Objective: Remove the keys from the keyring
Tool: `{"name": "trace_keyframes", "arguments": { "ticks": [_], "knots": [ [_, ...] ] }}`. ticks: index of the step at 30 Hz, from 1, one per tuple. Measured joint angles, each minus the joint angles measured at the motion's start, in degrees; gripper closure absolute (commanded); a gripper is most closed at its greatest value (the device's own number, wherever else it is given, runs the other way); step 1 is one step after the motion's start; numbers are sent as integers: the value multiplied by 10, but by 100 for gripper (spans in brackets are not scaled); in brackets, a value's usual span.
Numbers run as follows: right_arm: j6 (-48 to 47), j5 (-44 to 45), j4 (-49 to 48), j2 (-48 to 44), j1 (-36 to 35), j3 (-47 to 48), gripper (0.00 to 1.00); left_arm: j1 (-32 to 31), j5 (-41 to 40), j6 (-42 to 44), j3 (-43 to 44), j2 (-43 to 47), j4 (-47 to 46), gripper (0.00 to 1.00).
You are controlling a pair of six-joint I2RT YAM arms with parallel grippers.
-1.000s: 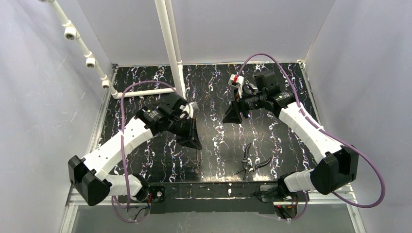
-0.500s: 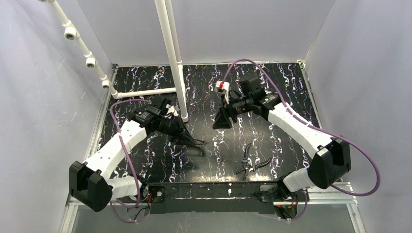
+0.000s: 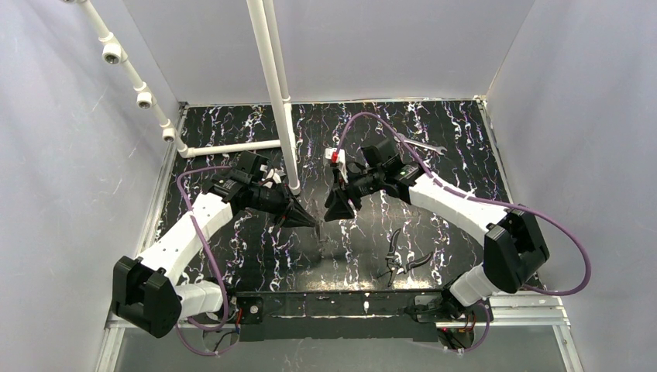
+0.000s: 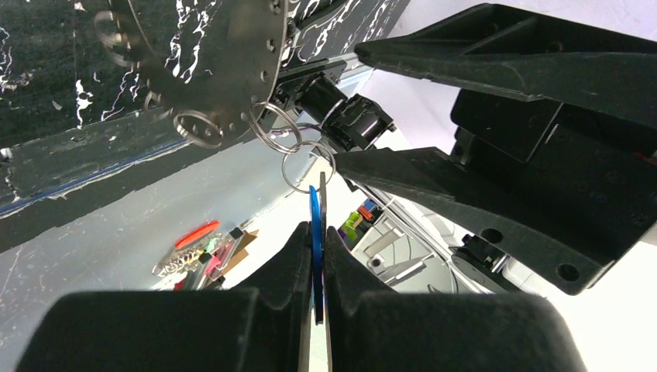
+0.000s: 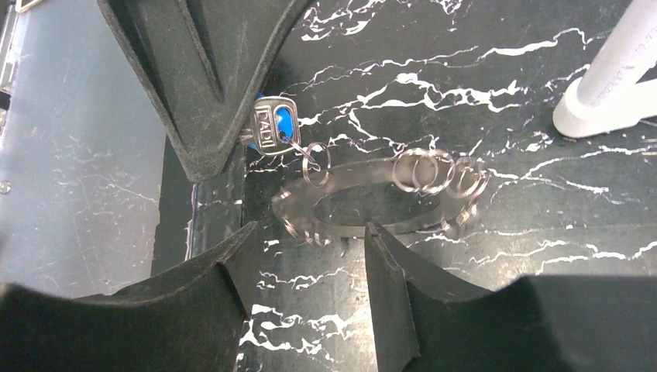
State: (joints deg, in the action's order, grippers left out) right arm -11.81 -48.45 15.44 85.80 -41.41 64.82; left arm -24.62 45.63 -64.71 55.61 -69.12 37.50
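Note:
My left gripper [image 4: 318, 230] is shut on the key [image 4: 314, 232], a blue-headed piece seen edge-on between the pads. The key also shows in the right wrist view [image 5: 271, 126], linked by a small split ring to the keyring [image 5: 364, 194]. The keyring is a flat silvery ring with several small rings on its rim, blurred and hanging above the table. In the left wrist view the keyring [image 4: 209, 54] hangs beyond the key. My right gripper [image 5: 310, 232] is open, its fingertips just short of the ring's near rim, not closed on it. In the top view the left gripper [image 3: 312, 222] and right gripper [image 3: 333, 211] meet mid-table.
Dark-handled pliers [image 3: 399, 260] lie near the front right of the black marbled table [image 3: 434, 209]. A slim silver wrench [image 3: 422, 145] lies at the back right. A white pipe post [image 3: 290, 182] stands just behind the grippers, and its foot shows in the right wrist view [image 5: 612, 101].
The right arm has swung left and toward the left gripper, bringing its open fingers up to the ring. The left gripper has turned and now points right, holding the key up.

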Motion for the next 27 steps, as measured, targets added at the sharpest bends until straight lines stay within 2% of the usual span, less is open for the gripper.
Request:
{"name": "trace_keyframes", "arguments": {
  "ticks": [14,19,27],
  "knots": [
    [-5,-41,-163,39,-16,-32,45,5,43,-4,-9,-13,-45,100],
    [-7,-44,-191,42,-25,-48,61,5,56,-3,-17,-14,-54,100],
    [-27,-49,-198,45,-25,-58,76,6,65,3,-19,-14,-63,100]
  ]
}}
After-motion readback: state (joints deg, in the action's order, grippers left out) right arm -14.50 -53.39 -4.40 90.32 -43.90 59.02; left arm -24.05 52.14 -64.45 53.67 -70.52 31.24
